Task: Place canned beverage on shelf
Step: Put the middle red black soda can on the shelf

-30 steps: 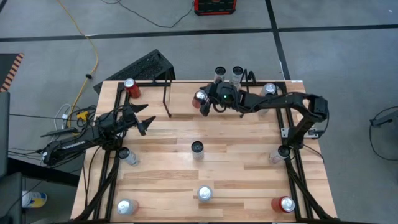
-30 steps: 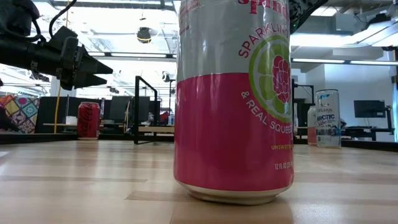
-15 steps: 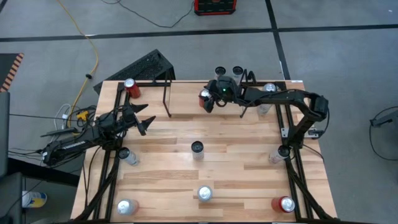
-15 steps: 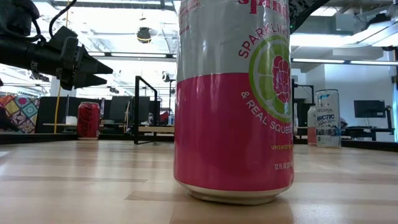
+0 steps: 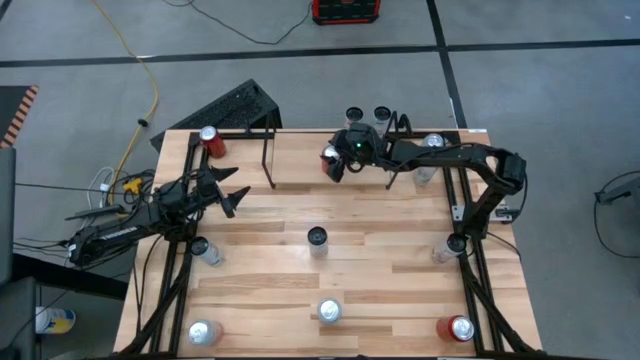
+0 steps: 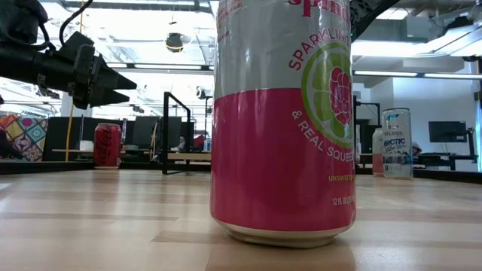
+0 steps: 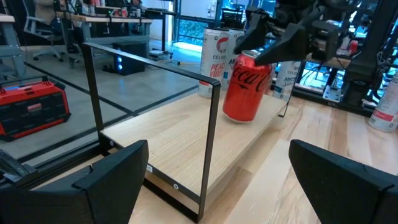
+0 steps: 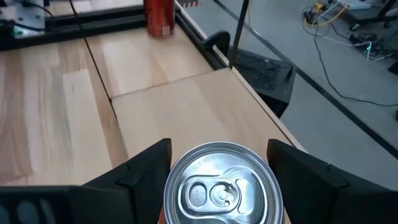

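Note:
A red cola can is at the shelf, a light wood board between thin black rod uprights at the table's far edge. My right gripper is shut on it. In the right wrist view the can's silver top shows between the two fingers. Two more cans stand at the back of the shelf. My left gripper waits open at the table's left side, pointing level toward the shelf. My right gripper pinches the red can's upper wall between its two fingers, one on each opposite side. It reaches in from the table's right, slanting down. The can leans a little, its base just at the shelf board; whether it rests there I cannot tell.
Several cans stand about the table: a red one at the far left corner, one mid-table, others along the near edge and both sides. A pink can fills the low view. Black rails run along both sides.
My right gripper has carried the red can a little down and toward the table's right, over the shelf board, tipping slightly as it went. It has stayed shut on the can.

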### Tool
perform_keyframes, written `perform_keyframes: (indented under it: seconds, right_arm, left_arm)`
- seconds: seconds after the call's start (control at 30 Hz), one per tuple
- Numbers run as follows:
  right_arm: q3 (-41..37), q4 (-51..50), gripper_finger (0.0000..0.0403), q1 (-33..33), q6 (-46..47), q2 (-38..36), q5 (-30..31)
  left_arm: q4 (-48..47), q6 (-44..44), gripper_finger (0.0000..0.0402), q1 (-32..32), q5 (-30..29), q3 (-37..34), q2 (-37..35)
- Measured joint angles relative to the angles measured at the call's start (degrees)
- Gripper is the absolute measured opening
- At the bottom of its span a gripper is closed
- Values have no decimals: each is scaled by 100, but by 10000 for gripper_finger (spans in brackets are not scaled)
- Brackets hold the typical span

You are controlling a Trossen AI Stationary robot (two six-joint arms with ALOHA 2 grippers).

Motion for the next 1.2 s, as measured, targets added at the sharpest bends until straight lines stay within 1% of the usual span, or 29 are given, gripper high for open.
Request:
perform_keyframes:
  seconds: [0.87, 1.2]
  right_arm:
    - [-2, -19, 281, -2, -29, 25, -2]
    - [-2, 27, 308, -2, -68, 14, -4]
  left_arm:
    - [2, 0, 374, 0, 0, -2, -1]
    - [1, 1, 374, -1, -2, -2, 1]
